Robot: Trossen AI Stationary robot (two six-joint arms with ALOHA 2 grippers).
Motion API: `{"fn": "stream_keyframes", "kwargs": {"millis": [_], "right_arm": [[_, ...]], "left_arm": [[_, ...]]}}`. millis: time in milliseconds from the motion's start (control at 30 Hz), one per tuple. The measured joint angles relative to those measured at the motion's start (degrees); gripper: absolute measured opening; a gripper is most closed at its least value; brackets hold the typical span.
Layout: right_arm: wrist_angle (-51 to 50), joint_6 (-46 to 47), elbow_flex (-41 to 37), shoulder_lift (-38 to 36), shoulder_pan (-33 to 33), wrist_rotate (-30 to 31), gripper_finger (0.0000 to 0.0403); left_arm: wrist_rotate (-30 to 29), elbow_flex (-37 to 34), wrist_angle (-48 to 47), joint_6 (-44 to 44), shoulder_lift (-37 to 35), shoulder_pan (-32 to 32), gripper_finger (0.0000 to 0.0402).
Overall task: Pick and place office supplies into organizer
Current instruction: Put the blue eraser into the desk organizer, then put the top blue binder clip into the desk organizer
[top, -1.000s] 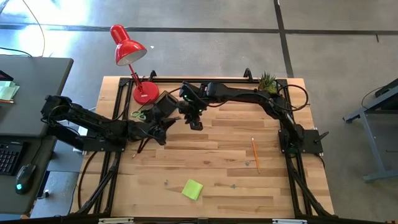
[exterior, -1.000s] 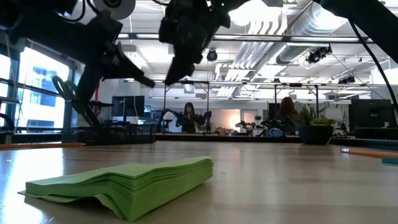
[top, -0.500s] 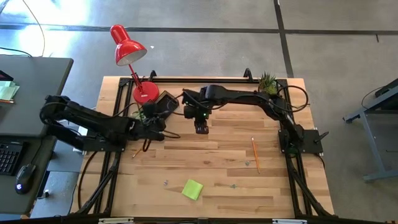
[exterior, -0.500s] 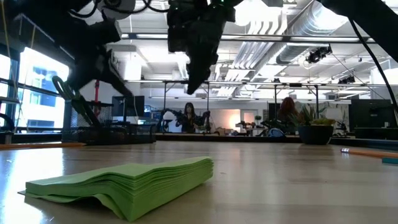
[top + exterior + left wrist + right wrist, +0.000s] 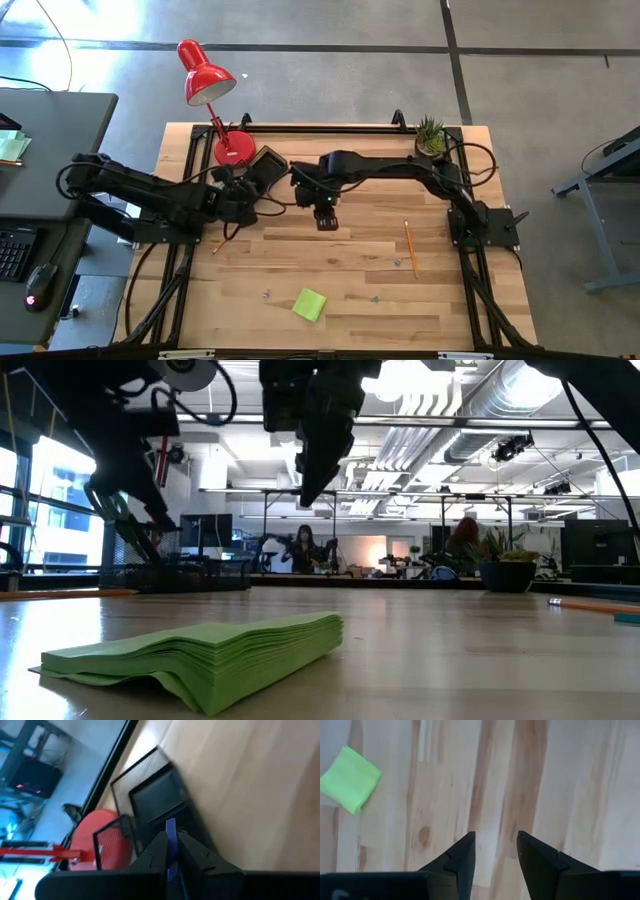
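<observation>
left tool (image 5: 170, 851): clamped on a blue pen (image 5: 170, 840), just beside organizer (image 5: 268, 165) | right tool (image 5: 495, 851): fingers apart, empty, near organizer | sticky-note pad (image 5: 309, 303): on worktop (image 5: 350, 260), well apart from organizer

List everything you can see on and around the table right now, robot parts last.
Organizer: one, black mesh, far-left of the table beside the lamp base.
Pen: one, blue, pinched in the left gripper.
Sticky-note pad: one, lime green, near edge.
Pencils: two, orange, one right of centre, one at the left by the left arm.
Desk lamp: one, red, far-left corner.
Potted plant: one, green, far-right corner.
Left gripper: shut on the pen, by the organizer.
Right gripper: open, empty, above bare table mid-far.
</observation>
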Motion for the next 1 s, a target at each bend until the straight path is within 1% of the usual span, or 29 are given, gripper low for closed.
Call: {"fn": "stream_keyframes", "kwargs": {"millis": [133,200,367,633,767,900,1000], "right_arm": [[0.5,-0.1,0.0,0.0,1.3,0.0,0.0138],[0.5,-0.2,0.0,0.0,1.7,0.0,0.0138],[0.5,-0.4,0.0,0.0,2.7,0.1,0.0138],[1.3,0.2,-5.0,0.0,3.1,-0.1,0.0138],[1.3,1.2,-7.0,0.0,3.1,0.4,0.0138],[0.7,3.3,-7.4,0.0,3.4,4.2,0.0138],[-0.5,5.3,-7.4,-0.4,4.1,6.8,0.0138]], "left_arm": [[2.2,-1.5,0.5,0.0,0.0,3.9,0.0026],[2.4,-2.0,2.0,0.0,0.1,5.9,0.0032],[4.0,-2.0,3.5,0.0,0.1,8.6,0.005],[4.3,-2.0,3.9,-0.8,0.1,8.6,0.0107],[5.1,-1.4,6.5,0.4,-0.1,8.6,0.0132],[8.2,1.7,7.1,0.5,-0.1,8.6,0.0145],[12.7,4.2,7.1,0.5,-0.1,8.1,0.0146]]}}
